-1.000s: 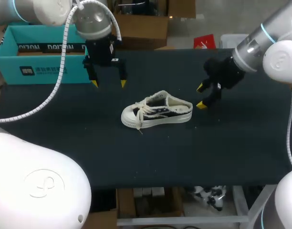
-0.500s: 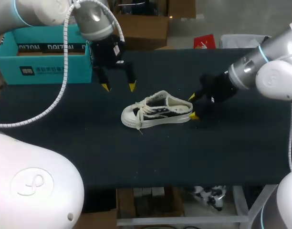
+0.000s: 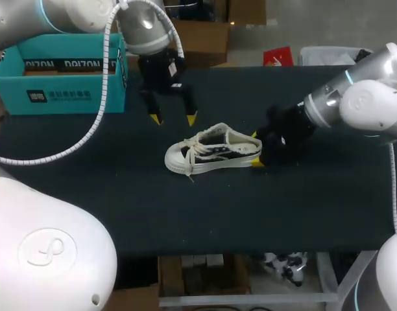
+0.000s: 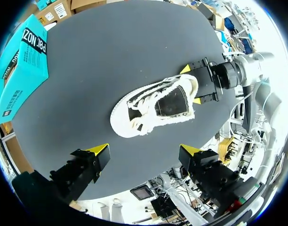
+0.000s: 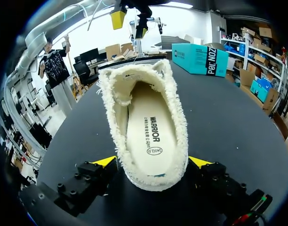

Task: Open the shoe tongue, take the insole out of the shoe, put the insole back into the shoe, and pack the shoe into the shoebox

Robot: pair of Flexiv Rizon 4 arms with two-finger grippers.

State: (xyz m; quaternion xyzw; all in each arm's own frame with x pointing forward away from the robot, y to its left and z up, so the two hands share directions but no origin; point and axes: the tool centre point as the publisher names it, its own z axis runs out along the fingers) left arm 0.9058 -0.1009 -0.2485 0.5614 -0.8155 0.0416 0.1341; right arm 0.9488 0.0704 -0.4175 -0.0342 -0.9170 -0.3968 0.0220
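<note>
The shoe [image 3: 213, 154] is set on its sole near the middle of the bench [image 3: 302, 201], toe turned leftward, and the insole [image 5: 148, 136] is seen lying inside it. Its heel is straddled by the right pincer [image 3: 255, 148], spread wide; contact cannot be told. The left pincer [image 3: 174, 119], likewise spread wide, is held just behind the shoe. The shoebox [image 3: 56, 94] is placed at the far left.

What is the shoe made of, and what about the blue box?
The shoe looks like cloth, probably canvas: its cream collar edge is frayed and fuzzy. Its sole looks like smooth white rubber. The insole looks like matte, fabric-covered padding, though that is a guess. The shoebox seems to be cardboard, with flat, thin teal printed walls.
</note>
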